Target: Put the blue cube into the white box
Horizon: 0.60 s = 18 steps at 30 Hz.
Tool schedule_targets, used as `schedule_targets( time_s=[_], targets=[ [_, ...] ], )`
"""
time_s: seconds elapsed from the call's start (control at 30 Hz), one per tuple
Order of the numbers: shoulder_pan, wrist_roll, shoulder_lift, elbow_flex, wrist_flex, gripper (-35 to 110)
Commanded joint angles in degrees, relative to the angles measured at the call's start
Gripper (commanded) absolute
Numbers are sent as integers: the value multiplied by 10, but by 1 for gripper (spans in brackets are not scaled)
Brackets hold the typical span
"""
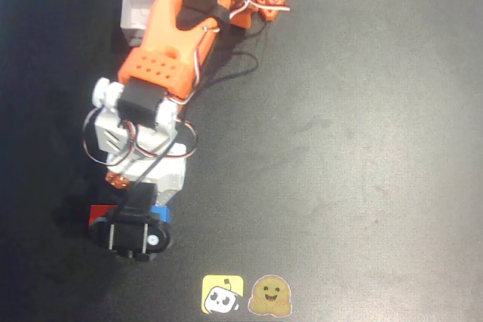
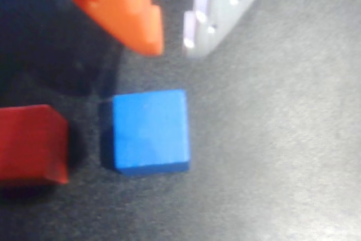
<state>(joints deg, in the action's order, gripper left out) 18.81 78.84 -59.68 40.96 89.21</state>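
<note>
Your gripper (image 2: 172, 35) hangs open over the table (image 2: 282, 139), grasping nothing. The blue cube (image 2: 150, 130) sits just below the tips in the wrist view, red cube (image 2: 31, 144) just left of it; keep the orange finger (image 2: 121, 4) between them. The box (image 1: 139, 9) lies well apart, by the arm's base.

Black matte worktop (image 1: 362, 126) seen from above, its surface marked by faint smudges and scuffs right of centre. Two small stickers, one yellow (image 1: 223, 294) and one brown (image 1: 271, 295), lie side by side at the near edge. Lighting is even and diffuse.
</note>
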Motion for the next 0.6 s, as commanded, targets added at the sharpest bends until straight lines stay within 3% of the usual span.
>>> schedule_targets(
  time_s=[0.0, 0.57],
  targets=[
    [-12, 7, -1, -17, 0, 2],
    [28, 3, 30, 43, -44, 8]
  ],
)
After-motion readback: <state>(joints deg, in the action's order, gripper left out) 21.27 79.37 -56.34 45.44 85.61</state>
